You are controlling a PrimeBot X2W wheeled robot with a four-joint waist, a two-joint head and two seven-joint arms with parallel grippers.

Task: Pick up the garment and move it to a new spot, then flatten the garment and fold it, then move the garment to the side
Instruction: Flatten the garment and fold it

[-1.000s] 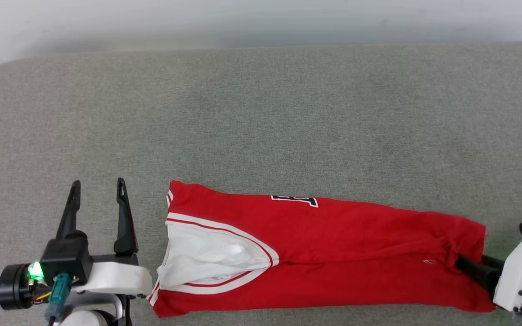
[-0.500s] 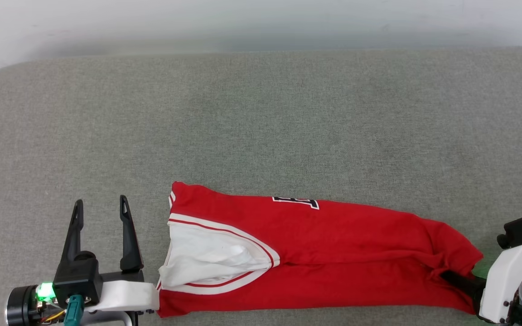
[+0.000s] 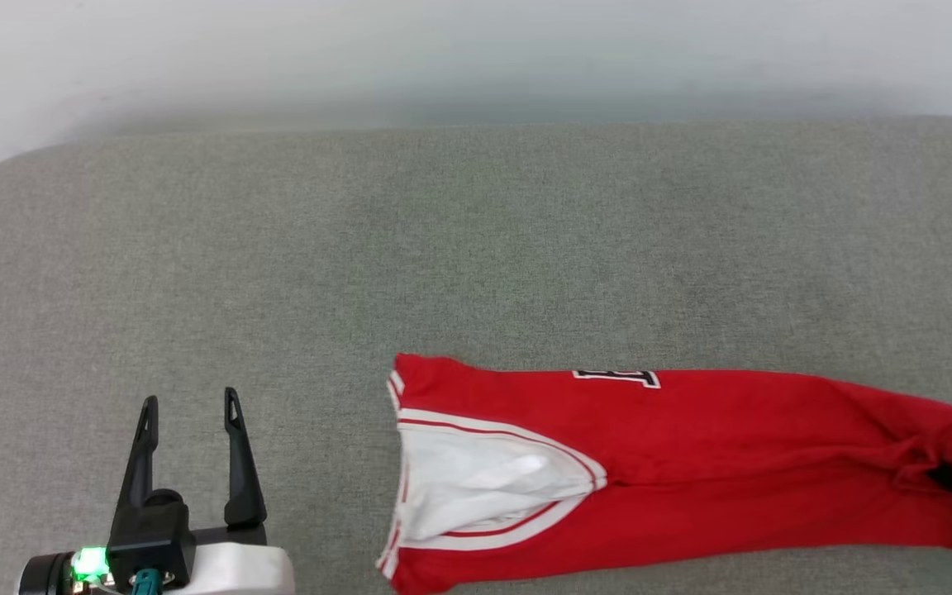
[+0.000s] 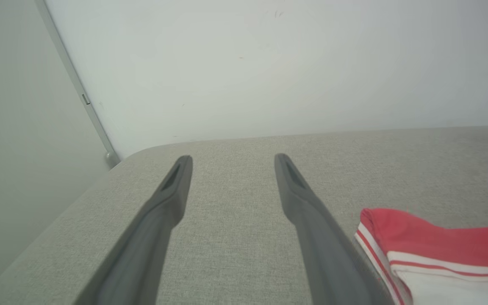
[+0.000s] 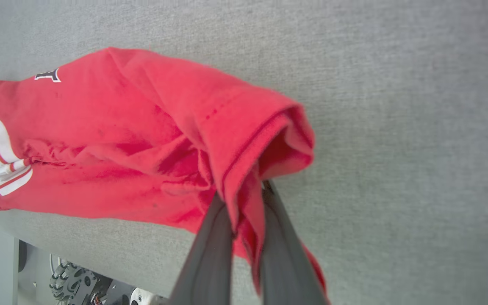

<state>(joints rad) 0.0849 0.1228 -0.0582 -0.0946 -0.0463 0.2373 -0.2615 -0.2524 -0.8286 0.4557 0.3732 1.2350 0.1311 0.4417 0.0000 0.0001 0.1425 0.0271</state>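
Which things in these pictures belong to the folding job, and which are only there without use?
Belong to the job: the garment, lying in a long strip; the right gripper, shut on one end of it; the grey surface under it.
Only there: the left gripper, open, apart from the garment; the white wall.

garment (image 3: 732, 463): folded lengthwise, lower layers hidden; right and bottom edges of left wrist view cut it off
print (image 3: 616, 378): thin strip at the fold; rest tucked under; unreadable
right gripper (image 5: 245, 189): fingertips buried in bunched cloth; finger bases cut by bottom edge of right wrist view
left gripper (image 3: 188, 405): body cut by bottom edge of head view
robot base (image 5: 74, 286): small, dim, mostly cut off at bottom edge
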